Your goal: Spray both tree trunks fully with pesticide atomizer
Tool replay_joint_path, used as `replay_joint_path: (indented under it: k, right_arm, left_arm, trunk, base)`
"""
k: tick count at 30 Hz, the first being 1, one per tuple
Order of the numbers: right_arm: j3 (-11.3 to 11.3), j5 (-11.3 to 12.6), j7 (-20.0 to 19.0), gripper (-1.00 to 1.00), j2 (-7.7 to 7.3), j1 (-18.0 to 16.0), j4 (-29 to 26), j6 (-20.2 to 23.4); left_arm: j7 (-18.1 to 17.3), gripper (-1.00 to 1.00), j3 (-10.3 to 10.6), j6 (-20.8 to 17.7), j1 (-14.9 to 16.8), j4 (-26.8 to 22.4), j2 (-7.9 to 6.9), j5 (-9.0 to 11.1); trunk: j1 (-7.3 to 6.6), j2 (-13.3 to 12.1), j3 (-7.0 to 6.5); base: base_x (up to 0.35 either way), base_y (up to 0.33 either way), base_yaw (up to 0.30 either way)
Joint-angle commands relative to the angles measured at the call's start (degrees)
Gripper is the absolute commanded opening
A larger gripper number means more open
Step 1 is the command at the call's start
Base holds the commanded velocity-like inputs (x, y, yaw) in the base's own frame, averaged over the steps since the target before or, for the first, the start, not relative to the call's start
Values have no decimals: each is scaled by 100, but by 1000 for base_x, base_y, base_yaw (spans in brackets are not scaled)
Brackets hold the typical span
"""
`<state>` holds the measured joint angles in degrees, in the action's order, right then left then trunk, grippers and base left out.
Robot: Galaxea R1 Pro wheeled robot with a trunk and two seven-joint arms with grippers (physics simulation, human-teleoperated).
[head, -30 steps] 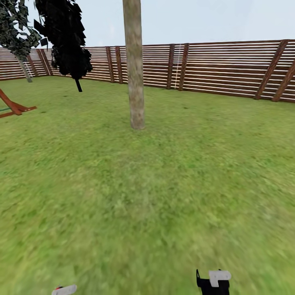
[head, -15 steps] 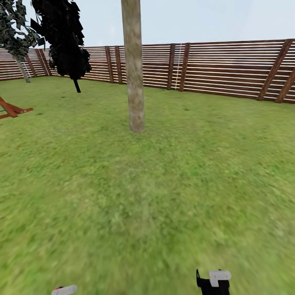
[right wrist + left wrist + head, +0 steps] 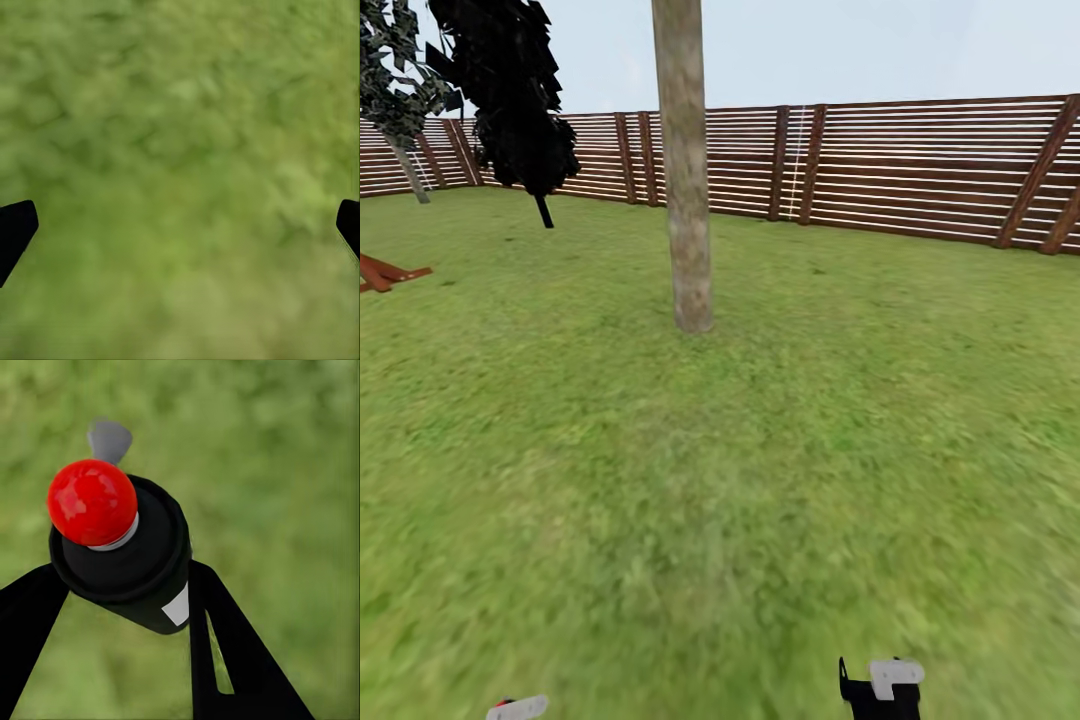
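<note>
The tree trunk stands on the lawn, ahead of the robot and a little left of the middle. Behind it the fence runs across the far side of the lawn. Far to the left, before the fence, stand a narrow tree and, further left, another tree. A wooden frame lies at the left edge. The pesticide atomizer sits between the fingers of the left end effector, above the grass.

A narrow black cypress-like tree stands near the far fence line. A smaller dark-leaved tree with a thin grey stem rises just beside it. Reddish-brown wooden beams lie on the grass.
</note>
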<state>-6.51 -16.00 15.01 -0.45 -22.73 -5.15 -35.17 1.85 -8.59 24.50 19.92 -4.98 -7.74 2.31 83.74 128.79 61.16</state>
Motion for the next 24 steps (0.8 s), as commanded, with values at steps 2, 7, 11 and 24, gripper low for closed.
replay_joint_path:
  k: [2, 7, 11, 24]
  right_arm:
    - [-43, -61, 20, 100, 1, -4, 7, -16]
    - [-43, -61, 20, 100, 1, -4, 7, -16]
    - [-43, -61, 20, 100, 1, -4, 6, -16]
    - [-43, -61, 20, 100, 1, -5, 6, -16]
  left_arm:
    - [-1, -100, -2, 20, 3, 5, 0, 23]
    - [-1, -100, -2, 20, 3, 5, 0, 23]
    - [-1, -100, -2, 20, 3, 5, 0, 23]
    - [538, -100, -64, 18, 3, 5, -37, 75]
  trunk:
    - [3, 2, 4]
    - [3, 2, 4]
    - [3, 2, 4]
    - [3, 2, 4]
  base:
    - [340, 0, 3]
    - [340, 0, 171]
    - [340, 0, 156]
    - [340, 0, 5]
